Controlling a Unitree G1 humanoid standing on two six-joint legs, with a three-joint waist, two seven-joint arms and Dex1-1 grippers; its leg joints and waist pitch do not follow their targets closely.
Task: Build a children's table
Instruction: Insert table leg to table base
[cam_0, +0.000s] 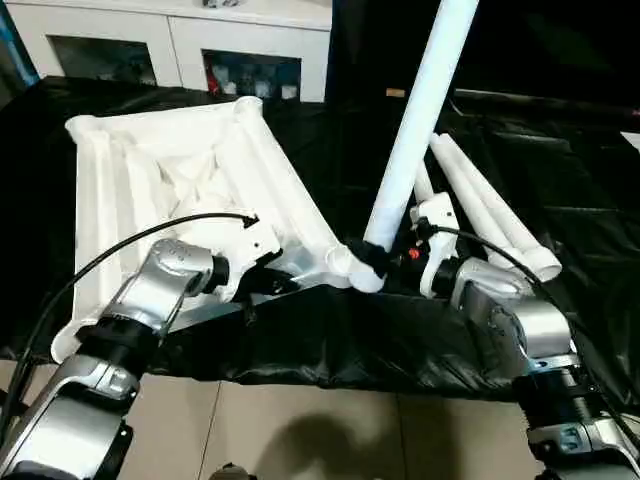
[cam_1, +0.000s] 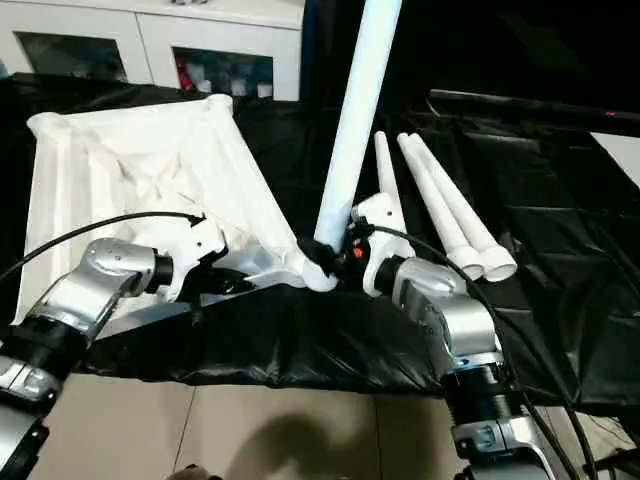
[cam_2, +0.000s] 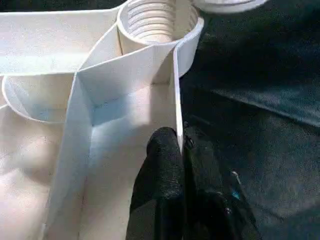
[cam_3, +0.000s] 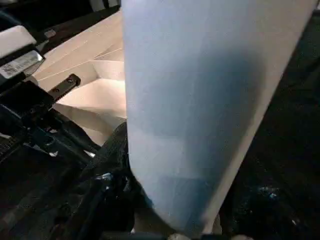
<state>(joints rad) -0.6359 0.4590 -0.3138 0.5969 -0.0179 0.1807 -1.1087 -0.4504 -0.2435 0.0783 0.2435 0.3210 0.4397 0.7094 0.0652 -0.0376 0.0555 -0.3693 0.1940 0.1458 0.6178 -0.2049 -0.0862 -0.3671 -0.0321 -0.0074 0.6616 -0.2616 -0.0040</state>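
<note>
Table top (cam_0: 190, 170) lies upside down on the black sheet (cam_0: 330, 345), ribs up, far-left of me. My left claw (cam_2: 181, 150) is pinched shut on the thin near wall of the top, just beside the near-right corner socket (cam_2: 150, 22) — the socket shows empty, threads visible. My right claw (cam_0: 385, 255) is clamped around the lower end of one leg (cam_0: 420, 110), holding it nearly upright, tilted a little right, its foot end right at that same corner. Cannot tell whether the tip has entered the socket or merely hangs at its rim.

Further right, three more legs (cam_0: 495, 215) lie side by side on the sheet, untouched, flared ends toward me.

Progress, as I judge it — early. No leg seated for certain; first one being offered to its socket. Left to do: seat this leg, then the three others, then turn the table upright.
</note>
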